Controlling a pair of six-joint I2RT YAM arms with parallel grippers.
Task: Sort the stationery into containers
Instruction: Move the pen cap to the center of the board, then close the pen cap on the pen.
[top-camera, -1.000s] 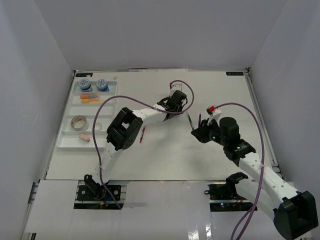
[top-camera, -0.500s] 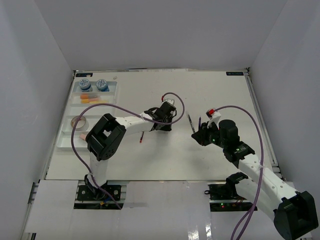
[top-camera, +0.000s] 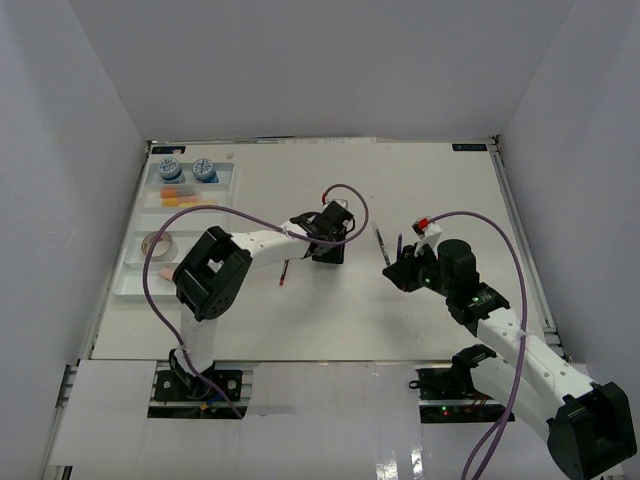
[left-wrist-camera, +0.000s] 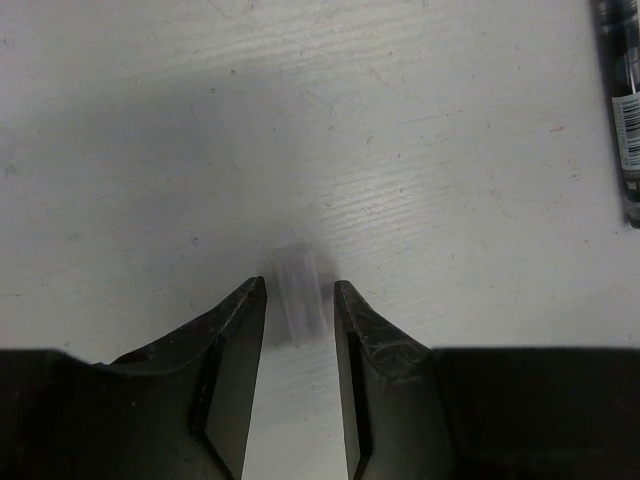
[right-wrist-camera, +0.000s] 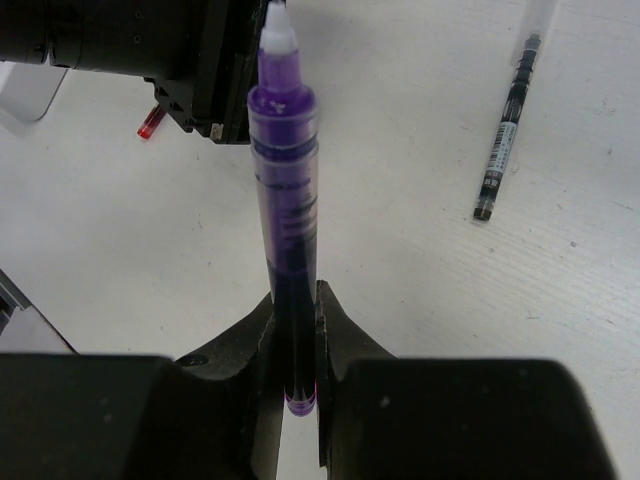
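Since a sec ago L arm has swung its elbow out toward the tray (top-camera: 180, 215) and brought L gripper (left-wrist-camera: 298, 290) nearer, low over the table (top-camera: 440, 190); its jaws stand further apart now. R arm has hardly shifted.

L jaws: parted, not clamped, w/ a small clear piece (left-wrist-camera: 297, 270) lying on the table btwn the fingertips, a sliver of gap each side. Cap or tube, can't tell; its near end blurs into the shadow btwn the jaws. In top view it's hidden under the gripper. R gripper (right-wrist-camera: 296, 298) is closed on a purple marker (right-wrist-camera: 285, 180), white tip pointing straight ahead of the jaws; barrel's rear end is lost btwn the fingers.

Black pen (right-wrist-camera: 505, 125) lies ahead & right of R jaws, apart from all else; in L wrist view the frame's right edge cuts it off. Red pen (top-camera: 285, 270) sits near L gripper on the tray side; R wrist view shows only its tip. L elbow covers tray's near right corner.

Bare table all round both jaws; table edges well away.

Black pen has a white barcode-type label, print too small to read. Marker barrel print illegible.
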